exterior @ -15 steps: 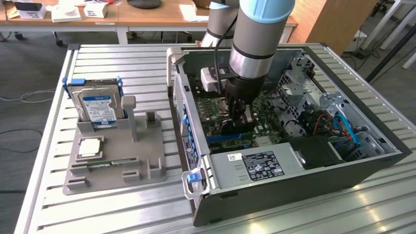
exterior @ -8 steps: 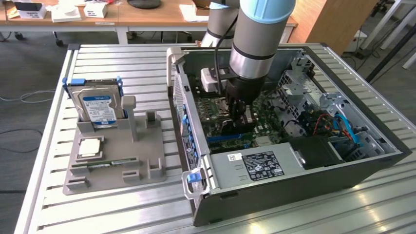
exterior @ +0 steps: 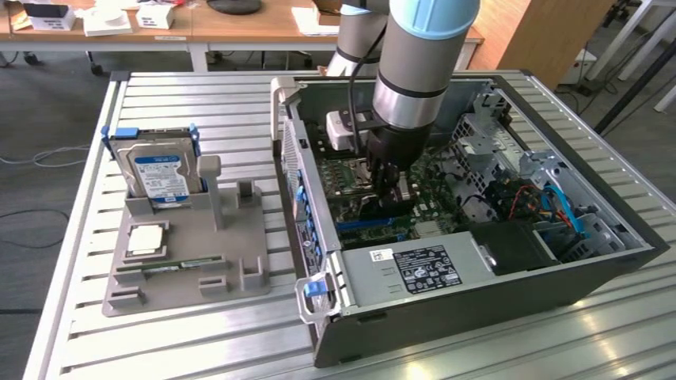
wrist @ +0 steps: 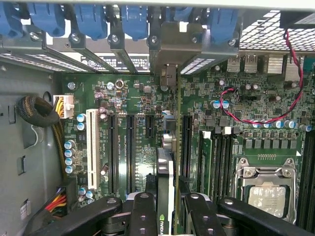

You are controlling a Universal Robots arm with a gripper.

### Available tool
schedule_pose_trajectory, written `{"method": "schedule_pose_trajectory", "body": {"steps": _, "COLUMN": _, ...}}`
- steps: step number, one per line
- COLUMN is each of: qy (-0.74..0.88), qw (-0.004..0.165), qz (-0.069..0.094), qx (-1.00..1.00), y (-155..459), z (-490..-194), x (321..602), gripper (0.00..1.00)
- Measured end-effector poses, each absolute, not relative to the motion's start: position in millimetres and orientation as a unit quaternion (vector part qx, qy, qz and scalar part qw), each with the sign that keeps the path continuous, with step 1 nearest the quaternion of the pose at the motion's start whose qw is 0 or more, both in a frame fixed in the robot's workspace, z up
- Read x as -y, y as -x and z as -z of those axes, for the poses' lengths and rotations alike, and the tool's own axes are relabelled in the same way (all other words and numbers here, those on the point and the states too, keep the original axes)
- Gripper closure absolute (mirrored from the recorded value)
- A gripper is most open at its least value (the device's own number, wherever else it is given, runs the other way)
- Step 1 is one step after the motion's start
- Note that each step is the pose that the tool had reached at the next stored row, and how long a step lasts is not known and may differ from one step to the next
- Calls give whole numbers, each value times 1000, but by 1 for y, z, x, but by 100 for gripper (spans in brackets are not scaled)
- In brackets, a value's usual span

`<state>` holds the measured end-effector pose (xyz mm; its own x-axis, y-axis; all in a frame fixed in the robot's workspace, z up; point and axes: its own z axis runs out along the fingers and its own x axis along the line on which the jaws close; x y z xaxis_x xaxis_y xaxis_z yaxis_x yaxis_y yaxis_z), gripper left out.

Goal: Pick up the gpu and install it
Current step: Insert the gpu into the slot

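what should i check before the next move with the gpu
1. Grip: gripper shut on the gpu, one finger on each side. Ok.
2. Position: gpu is inside the case, over the board. Ok.
3. Alignment: the card runs edge-on, parallel to the black slots. Ok.
4. Seating: whether its lower edge is in a slot. Cannot tell.
5. Bracket: sits at the rear wall, under the blue latches; whether it is fully home. Cannot tell.
6. Red-black wire: lies apart from the card, on the processor side. Ok.
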<state>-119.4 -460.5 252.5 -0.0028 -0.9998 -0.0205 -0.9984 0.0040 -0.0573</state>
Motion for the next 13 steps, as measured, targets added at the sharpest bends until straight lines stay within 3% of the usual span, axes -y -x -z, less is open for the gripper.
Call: {"method": "schedule_pose_trajectory", "body": {"steps": 13, "qy": 706, "qw": 28, "qz": 13, "qx": -708, "y": 119, "z": -251, "x": 461, "gripper": 73}}
